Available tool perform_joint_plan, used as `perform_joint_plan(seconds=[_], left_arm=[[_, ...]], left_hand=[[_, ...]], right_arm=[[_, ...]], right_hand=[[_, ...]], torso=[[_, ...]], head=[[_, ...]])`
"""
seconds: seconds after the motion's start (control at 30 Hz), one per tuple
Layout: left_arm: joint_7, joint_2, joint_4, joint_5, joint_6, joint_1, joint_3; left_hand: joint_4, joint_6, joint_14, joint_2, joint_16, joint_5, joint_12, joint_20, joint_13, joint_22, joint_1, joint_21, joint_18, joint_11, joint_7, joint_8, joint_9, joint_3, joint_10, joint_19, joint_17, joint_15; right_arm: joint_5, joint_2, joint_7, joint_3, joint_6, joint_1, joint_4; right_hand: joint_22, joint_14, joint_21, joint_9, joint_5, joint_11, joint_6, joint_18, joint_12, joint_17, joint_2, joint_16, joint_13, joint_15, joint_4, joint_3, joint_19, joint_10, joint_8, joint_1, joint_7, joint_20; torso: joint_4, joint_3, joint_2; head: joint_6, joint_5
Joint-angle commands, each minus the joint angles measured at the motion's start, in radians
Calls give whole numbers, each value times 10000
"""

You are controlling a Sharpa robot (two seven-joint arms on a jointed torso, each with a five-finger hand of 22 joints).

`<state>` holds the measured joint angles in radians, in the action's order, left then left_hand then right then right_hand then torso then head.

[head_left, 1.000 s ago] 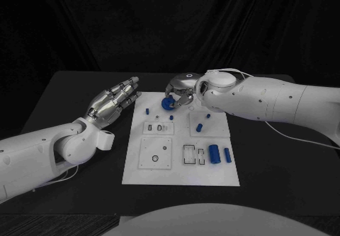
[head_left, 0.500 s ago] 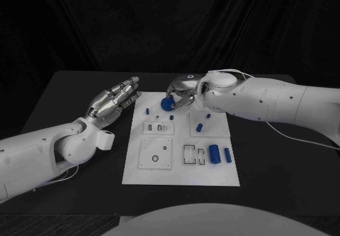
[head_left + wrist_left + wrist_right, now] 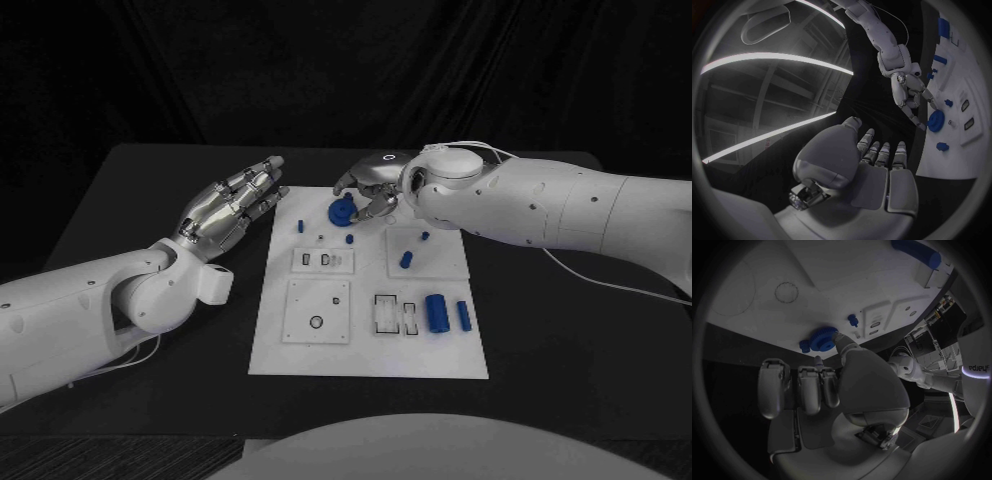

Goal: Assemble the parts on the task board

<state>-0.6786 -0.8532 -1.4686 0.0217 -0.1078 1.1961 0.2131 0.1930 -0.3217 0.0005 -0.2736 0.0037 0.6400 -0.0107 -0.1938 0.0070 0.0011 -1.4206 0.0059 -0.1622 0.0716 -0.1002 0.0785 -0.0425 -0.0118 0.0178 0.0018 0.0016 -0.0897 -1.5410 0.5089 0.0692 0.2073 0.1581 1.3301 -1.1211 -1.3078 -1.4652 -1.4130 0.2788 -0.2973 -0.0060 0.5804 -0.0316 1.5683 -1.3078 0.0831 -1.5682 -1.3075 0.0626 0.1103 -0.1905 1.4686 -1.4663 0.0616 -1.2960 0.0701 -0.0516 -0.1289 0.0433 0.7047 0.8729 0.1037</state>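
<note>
At the far edge of the task board [image 3: 368,345], we see a round blue gear-like part [image 3: 342,211] between the opening fingers [image 3: 378,201] of the right hand [image 3: 371,187], resting on the white plate. We judge the step to be placing this part; next the fingers must come clear of it; its seat we cannot make out. The part is a flat, ridged disc with a hub. Other blue parts [image 3: 436,313] lie on the board nearer the robot. The left hand [image 3: 231,205] hovers over the desk [image 3: 562,330] beside the board, fingers spread, holding nothing.
</note>
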Motion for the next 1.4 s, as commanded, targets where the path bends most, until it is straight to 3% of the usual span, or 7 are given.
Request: perform_joint_plan(seconds=[0.03,0.3,0.47,0.7,1.03,1.2,1.4], left_arm=[[-369,29,-2,4,-139,10,-9],[-344,34,8,4,-142,10,-9],[-329,33,8,4,-144,9,-9],[-324,29,2,4,-153,9,-9],[-331,5,-18,4,-143,9,-9],[-317,-18,-22,4,-151,9,-8],[-316,-11,-13,4,-167,8,-8]], left_hand=[[0,38,-5,35,-37,35,-39,-72,10,-11,-46,-59,-137,74,-64,45,-6,78,-26,-18,-16,-51],[-3,39,-5,35,-37,33,-39,-74,10,-11,-42,-59,-137,77,-67,45,-6,86,-27,-18,-16,-53],[-4,36,-5,22,-37,35,-41,-79,10,-11,-37,-59,-138,80,-71,47,-7,108,-26,-18,-16,-57],[-8,37,-5,-3,-37,37,-41,-87,10,-11,-29,-59,-139,86,-78,48,-7,151,-28,-18,-16,-61],[-16,29,-5,-15,-37,42,-44,-92,11,-11,-27,-59,-139,87,-78,53,-9,180,-27,-18,-16,-64],[-28,0,-5,-26,-37,46,-50,-97,13,-11,-25,-59,-141,93,-82,64,-13,217,-23,-18,-16,-66],[-44,-31,-5,-31,-37,53,-52,-101,14,-11,-25,-59,-143,100,-91,77,-18,255,-22,-18,-16,-67]], right_arm=[[-19,15,67,-3,-64,-28,-17],[-19,30,114,-3,-199,-34,-40],[-18,25,53,-3,-361,-47,-36],[-18,21,-111,-3,-621,-71,6],[-18,83,-197,-3,-577,-91,22],[-19,189,-171,-3,-369,-94,24],[-19,374,-125,-2,-94,-95,-34]], right_hand=[[-1999,-1056,76,-14,78,-96,18,-122,25,-2630,11,-26,-2633,72,-34,44,41,-1045,-26,56,-9,71],[-1985,-1056,171,-389,-25,-305,-344,-143,25,-2630,-152,-26,-2633,218,62,94,1,-1045,-51,221,-300,182],[-2002,-1056,190,-474,-221,-475,136,-140,25,-2630,-345,-26,-2633,368,328,178,9,-1045,33,636,-479,334],[-2020,-1056,231,-461,-1028,-328,1512,-137,25,-2630,-452,-26,-2633,280,399,77,15,-1045,205,838,-251,292],[-2047,-1056,183,-582,-1367,-119,2254,-120,25,-2630,-427,-26,-2633,118,471,-46,64,-1045,348,1020,10,157],[-2058,-1056,160,-479,-1418,53,2799,-111,25,-2630,-377,-26,-2633,-24,469,-118,86,-1045,544,1059,204,40],[-2066,-1056,139,62,-1089,63,3438,-113,25,-2630,-352,-26,-2633,-53,430,-81,102,-1045,1096,1082,187,-21]], torso=[[-5,-2,-2],[-2,2,-1],[-1,0,-1],[-3,1,-7],[1,6,-2],[3,7,2],[-2,2,-5]], head=[[-3,-1],[-3,16],[-3,10],[-3,9],[-3,-7],[-3,15],[-3,-12]])
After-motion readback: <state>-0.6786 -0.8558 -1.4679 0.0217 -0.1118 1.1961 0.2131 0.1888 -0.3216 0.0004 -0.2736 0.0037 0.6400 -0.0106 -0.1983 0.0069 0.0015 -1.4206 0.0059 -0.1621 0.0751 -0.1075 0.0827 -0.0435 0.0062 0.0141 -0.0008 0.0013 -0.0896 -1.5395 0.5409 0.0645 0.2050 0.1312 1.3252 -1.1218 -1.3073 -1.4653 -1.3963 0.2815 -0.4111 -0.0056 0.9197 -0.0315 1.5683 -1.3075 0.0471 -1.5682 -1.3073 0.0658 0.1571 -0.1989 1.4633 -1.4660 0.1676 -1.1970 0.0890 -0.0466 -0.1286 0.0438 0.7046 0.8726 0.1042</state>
